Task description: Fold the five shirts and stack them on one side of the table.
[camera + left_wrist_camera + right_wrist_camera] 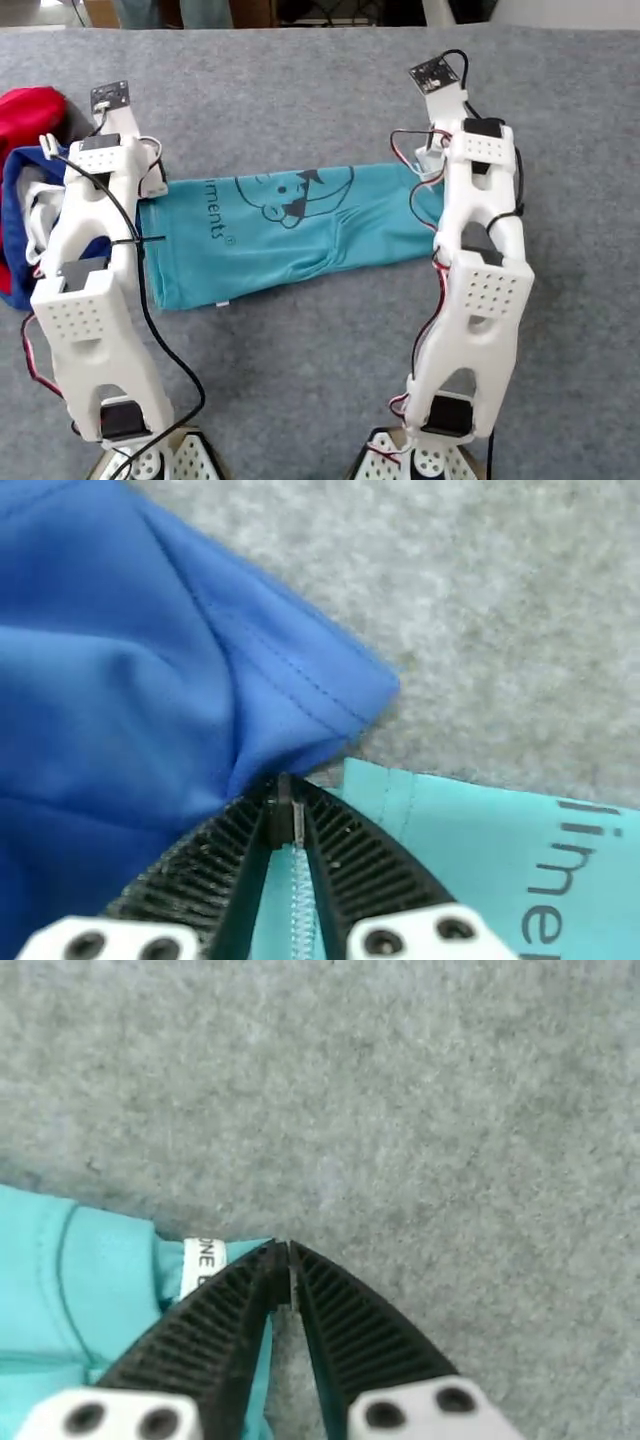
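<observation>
Teal shirt (290, 235): folded strip mid-worktop (300, 380), lying 9 to 3 o'clock.
Left end effector (285, 805): pinched on its 9 o'clock end, beside blue shirt (120, 680).
Right end effector (282, 1260): pinched on its 3 o'clock corner.
Advice: I'd lift both ends level, snagging no blue.

A robotics lab bench — grey felt table (300, 380) carrying two bare-wired white arms (485, 290)

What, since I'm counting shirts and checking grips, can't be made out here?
High view: the shirt pile is cut by the frame edge and covered by the left arm; count unclear.
High view: the right arm hides the teal shirt's end.
Wrist views: the left gripper and right gripper are shut; how much teal cloth they pinch is unclear.
</observation>
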